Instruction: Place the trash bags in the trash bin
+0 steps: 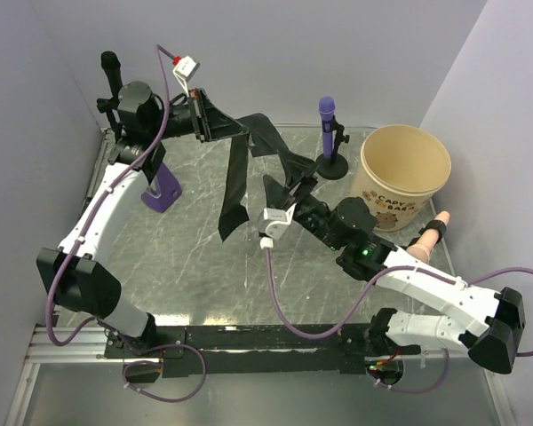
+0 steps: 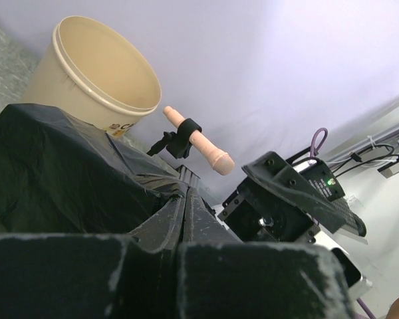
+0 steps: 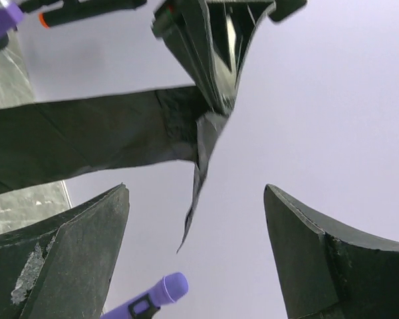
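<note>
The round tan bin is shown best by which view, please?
Top external: the round tan bin shows full rim, inside and printed side. Left wrist shows it partly, behind the glossy black bag. Right wrist misses it.

White arms [image 1: 107, 209], black joints [image 1: 80, 277] — looping purple cables [image 1: 275, 297].

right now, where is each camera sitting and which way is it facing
top external: above and behind the bases, facing down on table, left arm, right arm.
left wrist: on raised left arm, facing trash bin across the trash bag; own shut fingers.
right wrist: facing up at left gripper; own open fingers.
shared: both wrists show the bag.
</note>
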`<state>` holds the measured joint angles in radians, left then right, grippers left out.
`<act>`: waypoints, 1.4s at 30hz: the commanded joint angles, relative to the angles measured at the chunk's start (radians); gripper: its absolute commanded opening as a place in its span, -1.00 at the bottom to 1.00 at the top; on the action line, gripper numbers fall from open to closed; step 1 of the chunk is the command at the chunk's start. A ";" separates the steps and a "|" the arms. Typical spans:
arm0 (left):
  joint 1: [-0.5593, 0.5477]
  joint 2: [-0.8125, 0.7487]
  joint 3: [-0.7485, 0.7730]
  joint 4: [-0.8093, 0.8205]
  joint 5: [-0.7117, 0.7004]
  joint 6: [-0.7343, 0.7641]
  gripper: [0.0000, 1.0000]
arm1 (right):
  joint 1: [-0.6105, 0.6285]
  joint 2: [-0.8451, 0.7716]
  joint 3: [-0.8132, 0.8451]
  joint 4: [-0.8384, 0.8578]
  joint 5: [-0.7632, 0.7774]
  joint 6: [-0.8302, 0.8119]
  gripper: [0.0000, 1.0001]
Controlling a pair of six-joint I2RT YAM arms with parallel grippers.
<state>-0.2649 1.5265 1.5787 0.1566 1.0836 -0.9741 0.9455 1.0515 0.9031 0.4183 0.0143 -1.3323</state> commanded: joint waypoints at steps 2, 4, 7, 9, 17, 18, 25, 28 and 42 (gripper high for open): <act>0.010 -0.049 0.021 0.027 0.047 -0.011 -0.99 | -0.036 0.033 0.023 0.089 0.030 0.015 0.77; 0.009 -0.055 0.024 0.024 0.064 -0.003 -0.99 | -0.062 0.062 0.037 0.114 0.026 0.025 0.75; 0.009 -0.063 0.024 0.023 0.084 0.000 -0.99 | -0.099 0.105 0.072 0.126 0.006 0.030 0.62; 0.009 -0.068 0.026 0.017 0.088 0.006 -0.99 | -0.114 0.120 0.092 0.108 -0.010 0.013 0.17; 0.012 -0.078 0.018 -0.090 0.082 0.163 -0.89 | -0.125 0.075 0.108 0.056 -0.056 0.030 -1.00; 0.018 -0.078 0.041 -0.185 0.059 0.270 -0.58 | -0.122 0.058 0.131 -0.023 -0.074 0.048 -1.00; 0.027 -0.285 0.065 -0.710 -0.247 1.205 0.45 | -0.122 0.050 0.439 -0.842 -0.260 0.392 -1.00; 0.026 -0.394 -0.011 -0.845 -0.289 1.471 0.51 | -0.126 0.120 0.560 -1.102 -0.322 0.513 -1.00; -0.260 -0.439 -0.100 -0.830 -0.366 1.422 0.50 | -0.188 0.369 0.864 -1.397 -0.415 0.837 -1.00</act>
<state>-0.4648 1.0798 1.5307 -0.7086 0.7925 0.4530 0.7959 1.3705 1.5848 -0.8650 -0.3653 -0.6617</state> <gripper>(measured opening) 0.758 0.008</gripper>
